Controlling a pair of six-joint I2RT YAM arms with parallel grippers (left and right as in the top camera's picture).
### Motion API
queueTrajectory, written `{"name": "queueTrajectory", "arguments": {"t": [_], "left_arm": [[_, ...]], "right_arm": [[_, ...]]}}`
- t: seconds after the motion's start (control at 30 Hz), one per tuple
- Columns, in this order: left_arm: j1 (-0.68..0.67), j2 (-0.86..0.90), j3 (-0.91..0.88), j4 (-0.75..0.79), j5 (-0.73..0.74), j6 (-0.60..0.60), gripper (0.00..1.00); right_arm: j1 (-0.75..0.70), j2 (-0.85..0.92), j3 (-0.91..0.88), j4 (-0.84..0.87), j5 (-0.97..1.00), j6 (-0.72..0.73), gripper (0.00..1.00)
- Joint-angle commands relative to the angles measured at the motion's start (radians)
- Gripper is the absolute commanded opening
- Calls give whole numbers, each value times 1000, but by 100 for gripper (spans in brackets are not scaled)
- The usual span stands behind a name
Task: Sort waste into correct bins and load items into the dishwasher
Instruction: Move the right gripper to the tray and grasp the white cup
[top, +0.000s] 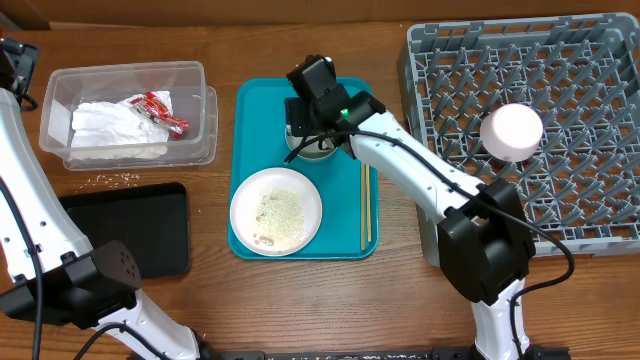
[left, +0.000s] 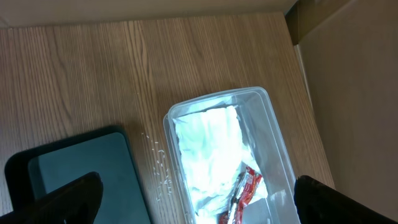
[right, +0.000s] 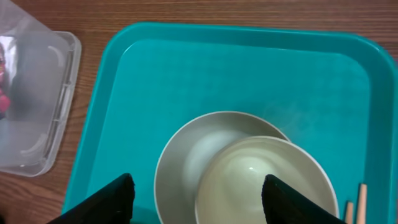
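The clear tub (top: 195, 75) at the back left holds crumpled white napkins (top: 115, 128) and the red-and-white wrapper (top: 160, 110). It also shows in the left wrist view (left: 273, 130), with the napkins (left: 208, 149) and wrapper (left: 245, 190) inside. My left gripper (left: 199, 205) is open and empty, high above the tub; in the overhead view it is at the far left edge (top: 12, 62). My right gripper (right: 199, 202) is open just above a grey bowl (right: 186, 146) with a small white bowl (right: 261, 177) nested in it. In the overhead view it (top: 306, 135) partly hides the bowls. The white plate (top: 276, 211) carries rice scraps.
The bowls and plate stand on a teal tray (top: 255, 110) with wooden chopsticks (top: 365, 205) along its right side. The black tray (top: 140, 230) lies at the front left, loose rice scraps (top: 115, 180) behind it. The grey dish rack (top: 560, 90) at right holds an upturned small white cup (top: 512, 132).
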Motion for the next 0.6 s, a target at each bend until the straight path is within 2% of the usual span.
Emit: {"name": "queueTrajectory", "arguments": {"t": [0.0, 0.1, 0.47, 0.57], "left_arm": [[-4, 9, 0, 1, -13, 9, 100], [-4, 9, 0, 1, -13, 9, 100], [-4, 9, 0, 1, -13, 9, 100], [-4, 9, 0, 1, -13, 9, 100]], "right_arm": [[9, 9, 2, 9, 45, 8, 63], [9, 29, 1, 2, 44, 8, 57], [47, 52, 0, -25, 26, 9, 55], [51, 52, 0, -28, 27, 9, 50]]}}
